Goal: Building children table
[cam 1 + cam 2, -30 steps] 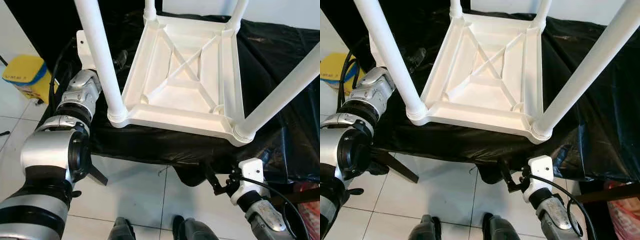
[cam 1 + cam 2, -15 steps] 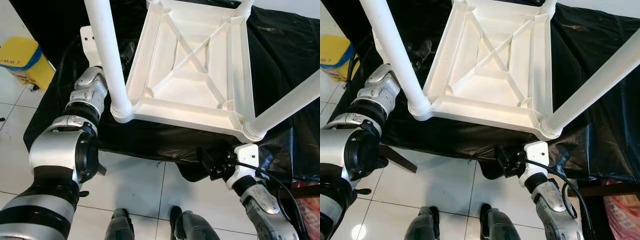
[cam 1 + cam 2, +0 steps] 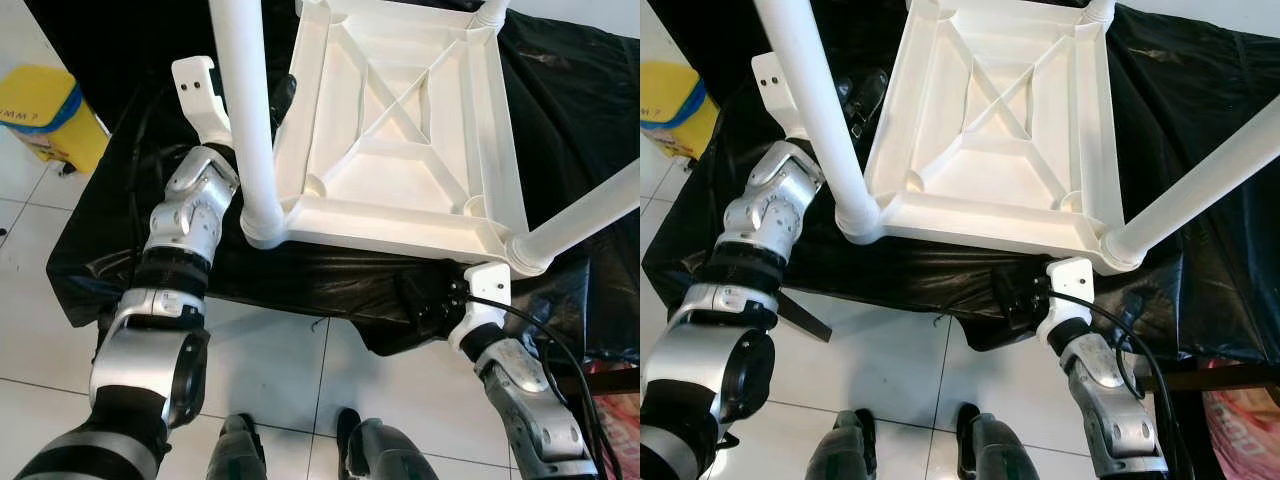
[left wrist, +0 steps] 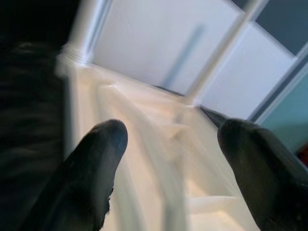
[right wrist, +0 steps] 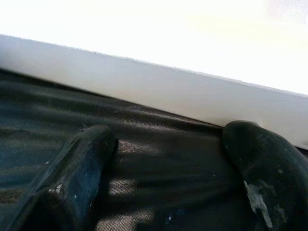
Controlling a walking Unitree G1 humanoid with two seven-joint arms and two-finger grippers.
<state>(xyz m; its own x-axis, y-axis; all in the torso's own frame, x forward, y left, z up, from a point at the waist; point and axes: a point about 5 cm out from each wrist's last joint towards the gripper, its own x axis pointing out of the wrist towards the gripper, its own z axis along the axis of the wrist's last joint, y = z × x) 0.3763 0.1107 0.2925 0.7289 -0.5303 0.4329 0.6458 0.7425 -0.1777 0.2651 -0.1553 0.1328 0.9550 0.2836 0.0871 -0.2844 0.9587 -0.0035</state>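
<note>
Left eye view: the white children's table lies upside down on a worktop draped in black sheeting, its ribbed underside facing up and its round legs rising toward the camera; the near-left leg stands in its corner socket and the near-right leg slants off to the right. The left arm reaches up beside the near-left leg, its white wrist bracket just left of that leg. A yellow bin stands on the tiled floor at far left, and the robot's feet appear at the lower edge. Right eye view: the right claw sits at the front edge of the worktop, just below the table's near-right corner, against the black sheeting; the left claw is held above the sheeting beside the table's left rim, partly hidden behind the leg. Left wrist view: the left claw's two black fingers stand spread apart, closed on nothing, with the table's white rim and inner ribs blurred between and beyond them. Right wrist view: the right claw's fingers are likewise parted and hold nothing; they rest over the black sheeting, and the table's white edge runs across just beyond the fingertips.
</note>
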